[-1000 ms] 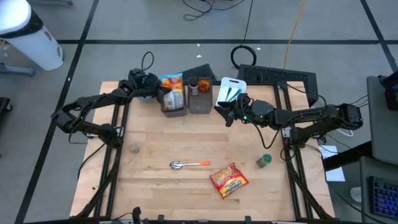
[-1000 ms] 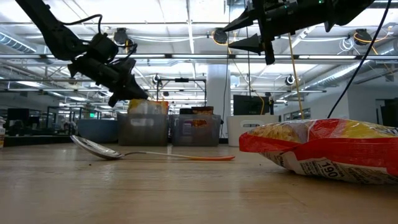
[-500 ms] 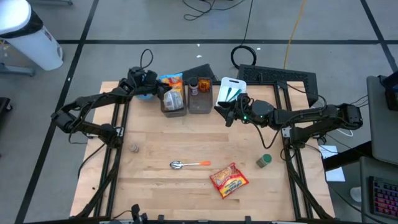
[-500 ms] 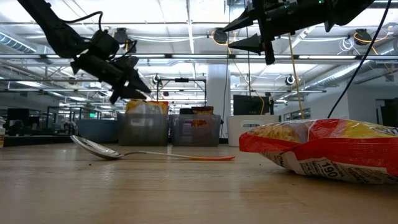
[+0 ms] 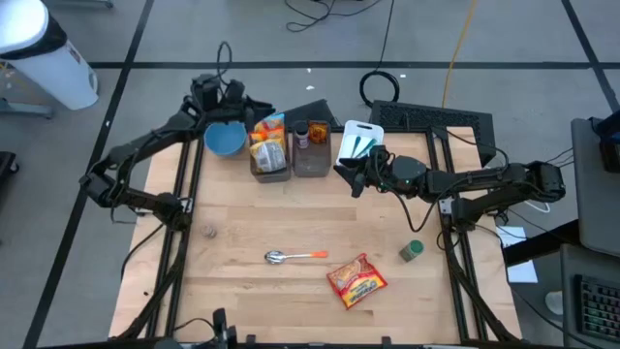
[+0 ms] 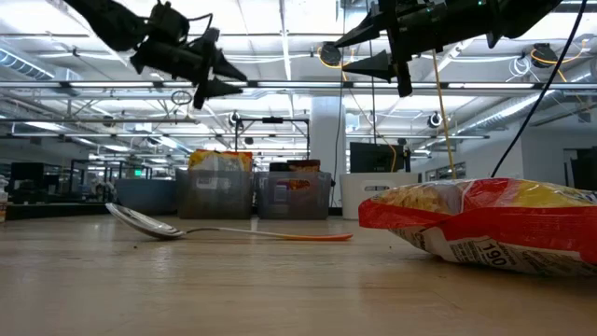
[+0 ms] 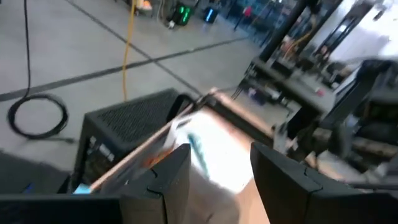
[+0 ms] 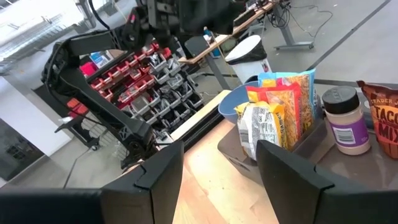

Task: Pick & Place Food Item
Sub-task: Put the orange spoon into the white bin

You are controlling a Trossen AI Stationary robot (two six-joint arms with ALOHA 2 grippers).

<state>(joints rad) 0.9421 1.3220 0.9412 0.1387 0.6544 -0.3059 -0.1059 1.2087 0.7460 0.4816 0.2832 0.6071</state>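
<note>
Noodle packet [image 6: 485, 224] — cut off at the low view's right edge.

left gripper [image 5: 235, 97] beyond far edge | blue bowl [image 5: 225, 140] beside bins [image 5: 270, 155]

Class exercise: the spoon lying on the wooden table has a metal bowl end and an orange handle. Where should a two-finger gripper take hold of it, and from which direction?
Grip the spoon on its straight orange handle, coming straight down from above with the fingers either side of the handle's width. It lies flat, so a side approach probably finds nothing to pinch, and the rounded metal bowl would likely slip.
</note>
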